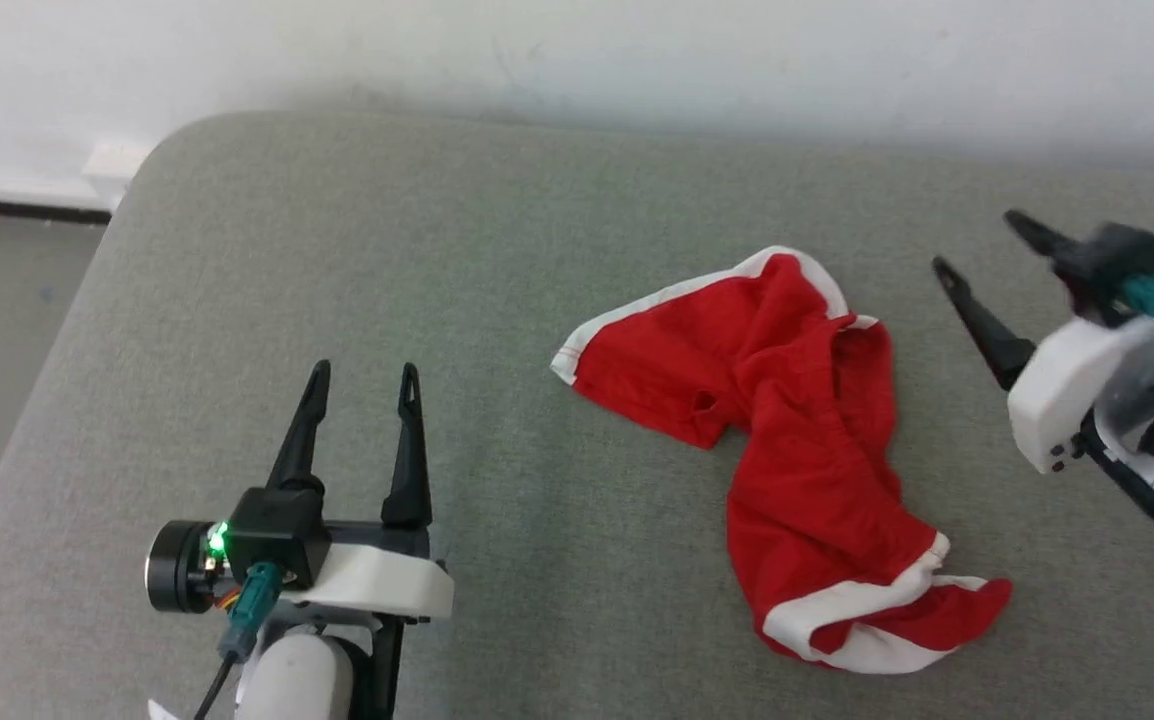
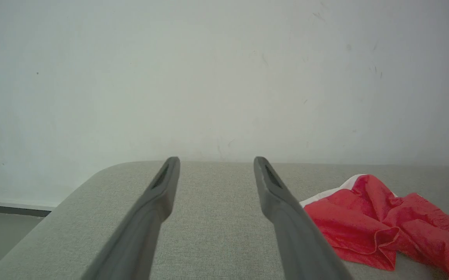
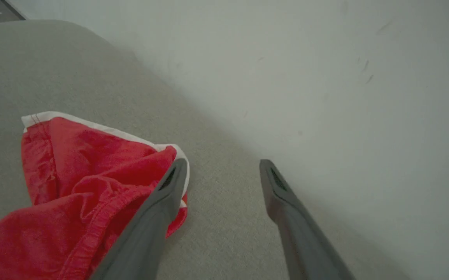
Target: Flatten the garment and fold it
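Fingers [image 1: 982, 330] of the right gripper [image 1: 972, 240] stand spread and empty, just beside the upper edge of the red shorts [image 1: 797, 430]. The left gripper [image 1: 365, 368], also spread and empty, sits well apart over bare grey upholstery [image 1: 337, 250]. The red shorts lie crumpled and twisted mid-cushion, one leg trailing toward the near edge. A pinch into the bunched middle would likely catch several layers, so pulling would drag the heap instead of spreading it.

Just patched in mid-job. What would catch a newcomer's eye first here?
The bright red shorts with white trim lie crumpled and twisted right of centre on the grey upholstered surface. The left gripper stands open and empty well to their left; the right gripper, also open and empty, is angled toward their upper right edge.
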Controlling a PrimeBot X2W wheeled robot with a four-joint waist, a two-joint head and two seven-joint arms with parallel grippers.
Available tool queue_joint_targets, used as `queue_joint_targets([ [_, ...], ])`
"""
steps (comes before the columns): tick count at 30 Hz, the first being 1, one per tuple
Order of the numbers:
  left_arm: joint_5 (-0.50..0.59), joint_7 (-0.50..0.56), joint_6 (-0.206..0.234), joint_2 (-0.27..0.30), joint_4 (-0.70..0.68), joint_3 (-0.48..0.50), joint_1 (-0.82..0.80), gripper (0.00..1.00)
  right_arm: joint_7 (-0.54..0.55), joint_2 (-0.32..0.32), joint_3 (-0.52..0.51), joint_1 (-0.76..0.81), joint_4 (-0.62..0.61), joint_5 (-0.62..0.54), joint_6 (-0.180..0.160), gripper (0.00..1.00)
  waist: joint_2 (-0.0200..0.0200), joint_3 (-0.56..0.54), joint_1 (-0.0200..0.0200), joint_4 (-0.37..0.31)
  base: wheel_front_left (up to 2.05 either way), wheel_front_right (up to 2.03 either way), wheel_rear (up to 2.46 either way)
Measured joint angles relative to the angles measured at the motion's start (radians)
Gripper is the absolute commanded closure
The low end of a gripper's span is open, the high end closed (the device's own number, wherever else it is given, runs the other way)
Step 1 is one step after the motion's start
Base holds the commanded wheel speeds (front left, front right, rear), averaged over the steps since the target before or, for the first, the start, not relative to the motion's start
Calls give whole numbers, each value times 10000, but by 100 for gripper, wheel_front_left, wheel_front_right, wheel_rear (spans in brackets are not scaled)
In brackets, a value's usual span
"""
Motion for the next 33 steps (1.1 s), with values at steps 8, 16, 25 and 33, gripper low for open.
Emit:
queue_joint_targets([
  [8, -82, 0, 19, -94, -77, -161, -529, 0, 4318, -1900, 3764, -2735, 284, 3072, 0, 0, 0, 846, 0, 497, 0, 0, 0],
  [16, -777, 0, 387, -115, -221, -907, -1197, 0, 5287, -1829, 5570, -4181, 1933, 4512, 0, 0, 0, 1754, 1, 1249, 0, 0, 0],
  [25, -863, 2, 575, -125, -151, -715, -1222, 0, 3615, -1722, 6767, -4683, 2813, 5319, -2, 100, 0, 2305, -1, 1702, 0, 0, 0],
  [33, -606, 2, 453, -125, -73, -178, -1002, 0, 535, -2243, 6464, -4060, 2422, 5659, 0, 100, 0, 1986, 0, 1211, 0, 0, 0],
])
